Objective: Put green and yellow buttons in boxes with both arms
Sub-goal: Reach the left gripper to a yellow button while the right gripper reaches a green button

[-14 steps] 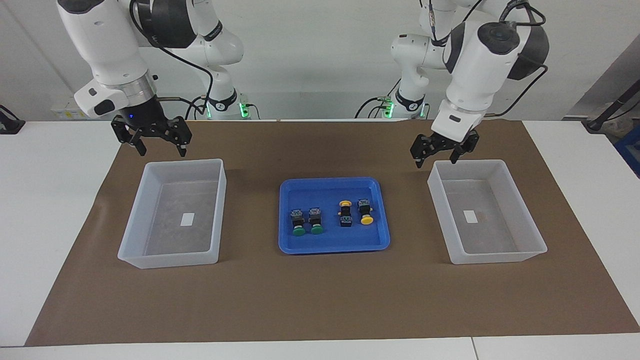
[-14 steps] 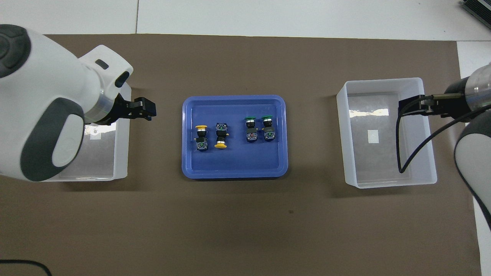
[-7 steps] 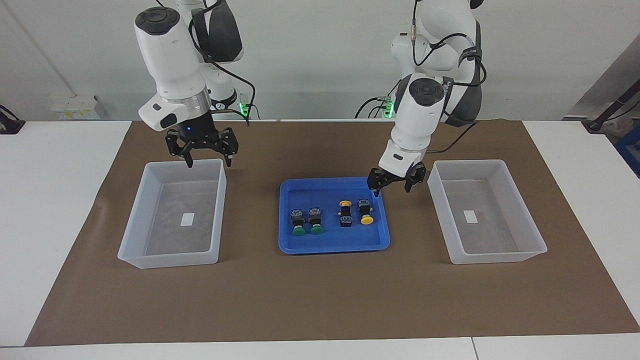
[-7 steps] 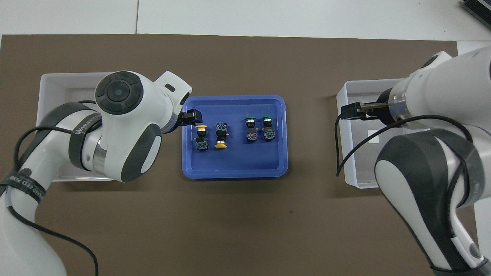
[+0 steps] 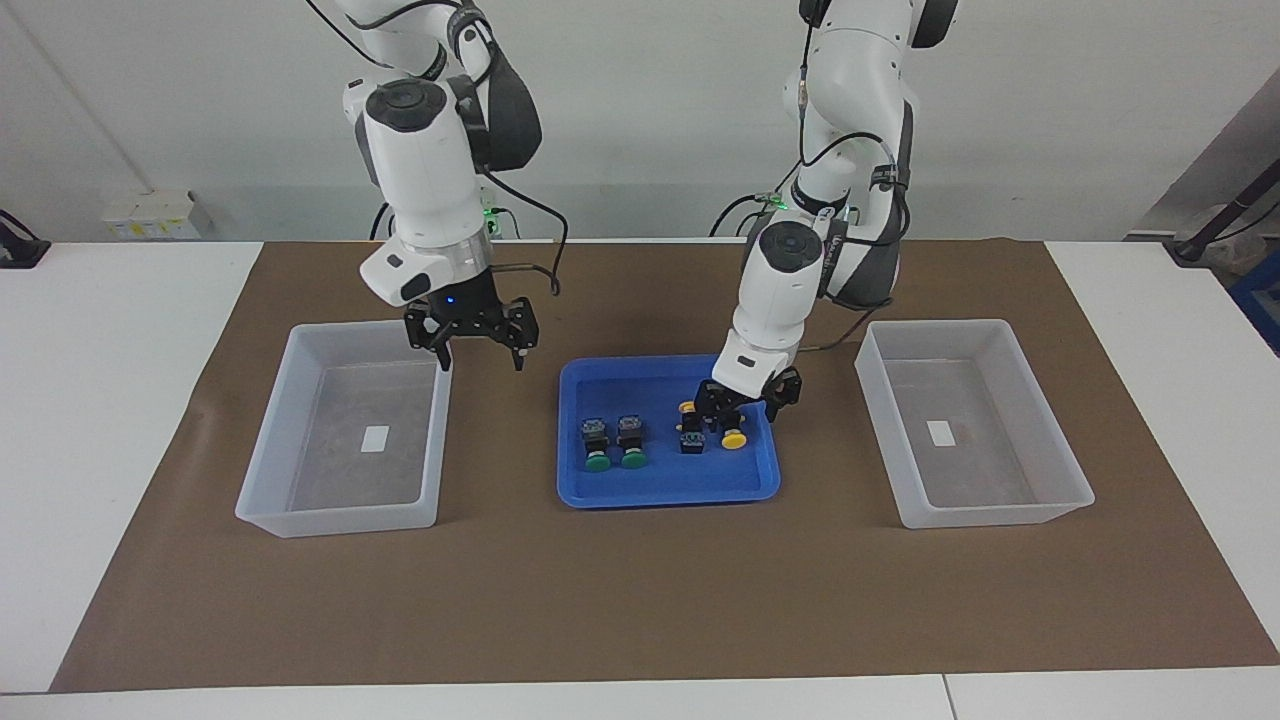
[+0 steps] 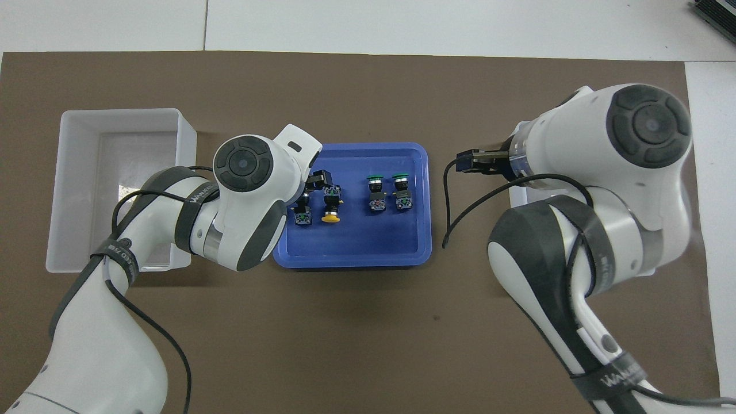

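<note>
a brown paper mat (image 5: 640, 600) covers a white table (image 5: 110, 420) before a white wall. the left gripper (image 5: 742, 412) hangs open over the blue tray (image 5: 610, 375); the right gripper (image 5: 479, 348) hangs open over the mat.

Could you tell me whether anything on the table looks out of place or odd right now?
Only a small thing: in the blue tray, the two yellow buttons lie head to tail, while both green buttons point the same way. Nothing is spilled or damaged.

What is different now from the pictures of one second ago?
Both arms swung inward from the boxes. The left claw came down over the yellow buttons in the blue tray; the right claw now hangs over the mat between its box and the tray. Both are open and empty. Buttons, tray and boxes stayed put.
</note>
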Controlling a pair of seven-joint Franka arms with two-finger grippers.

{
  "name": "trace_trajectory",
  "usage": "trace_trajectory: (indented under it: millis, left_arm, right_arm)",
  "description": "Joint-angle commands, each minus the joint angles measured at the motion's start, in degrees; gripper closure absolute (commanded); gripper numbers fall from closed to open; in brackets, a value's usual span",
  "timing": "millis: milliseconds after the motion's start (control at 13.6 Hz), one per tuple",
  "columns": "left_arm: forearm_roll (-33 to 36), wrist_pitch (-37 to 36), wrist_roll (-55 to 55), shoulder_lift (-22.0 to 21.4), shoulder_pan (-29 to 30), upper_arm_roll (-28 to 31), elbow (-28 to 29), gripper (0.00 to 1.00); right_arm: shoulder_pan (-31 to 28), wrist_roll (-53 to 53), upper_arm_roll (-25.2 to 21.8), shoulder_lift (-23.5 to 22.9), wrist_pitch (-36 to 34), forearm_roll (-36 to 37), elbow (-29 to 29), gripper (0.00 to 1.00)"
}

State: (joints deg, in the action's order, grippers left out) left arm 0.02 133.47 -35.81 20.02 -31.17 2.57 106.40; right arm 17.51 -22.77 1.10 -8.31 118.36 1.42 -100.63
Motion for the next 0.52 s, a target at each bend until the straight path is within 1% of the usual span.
trace_trajectory:
  millis: [0,147,221,295,442]
  left_arm:
    - [-0.64,2.49,-0.49,0.72,-0.99,0.94,0.56,0.00]
    - [-0.64,2.84,-0.14,1.07,-0.91,1.03,0.56,0.00]
    - [-0.64,2.84,-0.05,1.16,-0.82,1.03,0.56,0.01]
    - [-0.64,2.84,0.12,1.33,-0.56,1.03,0.56,0.07]
    - [-0.64,3.19,0.13,1.42,-0.47,1.03,0.74,0.11]
  right_arm:
    - [1.56,-4.81,0.13,-2.14,3.10,0.95,-0.10,0.00]
    - [2.88,-5.52,0.04,-3.46,3.71,1.04,-0.27,0.00]
    - [3.32,-6.83,0.13,-3.90,5.80,1.04,-0.97,0.00]
    - [4.19,-7.89,0.13,-3.99,9.13,1.04,-3.67,0.00]
    - [4.55,-7.81,0.13,-4.08,16.25,1.04,-7.90,0.00]
